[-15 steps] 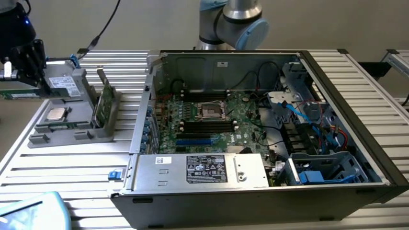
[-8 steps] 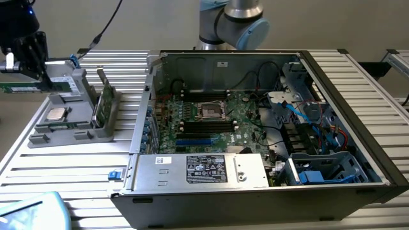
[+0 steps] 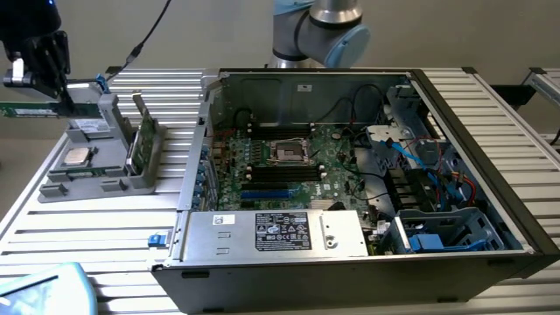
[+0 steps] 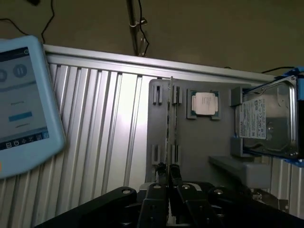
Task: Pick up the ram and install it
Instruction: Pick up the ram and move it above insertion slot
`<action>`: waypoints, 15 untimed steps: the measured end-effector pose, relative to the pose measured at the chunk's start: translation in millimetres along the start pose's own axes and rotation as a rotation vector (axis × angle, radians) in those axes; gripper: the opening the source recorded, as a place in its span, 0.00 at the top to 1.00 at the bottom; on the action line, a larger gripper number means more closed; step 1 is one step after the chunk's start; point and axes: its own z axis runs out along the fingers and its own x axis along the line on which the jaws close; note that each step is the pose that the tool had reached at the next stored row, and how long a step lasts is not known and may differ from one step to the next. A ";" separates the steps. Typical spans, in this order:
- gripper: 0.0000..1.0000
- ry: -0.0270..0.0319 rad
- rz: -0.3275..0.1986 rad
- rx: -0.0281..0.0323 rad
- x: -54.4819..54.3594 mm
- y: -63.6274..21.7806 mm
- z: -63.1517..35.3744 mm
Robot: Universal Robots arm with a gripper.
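Observation:
The ram [image 3: 30, 110] is a narrow green stick with a white label, held level in the air above the grey parts tray [image 3: 88, 180] at the exterior view's left. My gripper [image 3: 65, 105] is shut on it between its ends. In the wrist view the ram [image 4: 169, 123] shows edge-on as a thin line running out from my gripper [image 4: 168, 170], over the tray [image 4: 209, 142]. The open computer case [image 3: 490, 164] lies to the exterior view's right, with the motherboard [image 3: 337, 157] and its black memory slots [image 3: 280, 172] facing up.
The tray also carries a taller green card [image 3: 141, 136] standing upright, a CPU [image 4: 204, 103] and a hard drive [image 4: 266, 121]. A tablet [image 4: 21, 104] lies on the ribbed table. The power supply [image 3: 275, 233] and cables [image 3: 420, 157] crowd the case.

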 end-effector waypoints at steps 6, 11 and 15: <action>0.86 -0.0008 0.000 -0.0011 5.0 -20.3 -27.3; 0.86 -0.0016 0.000 -0.0012 8.5 -39.4 -43.7; 0.86 -0.0059 -0.001 -0.0002 10.6 -51.5 -54.5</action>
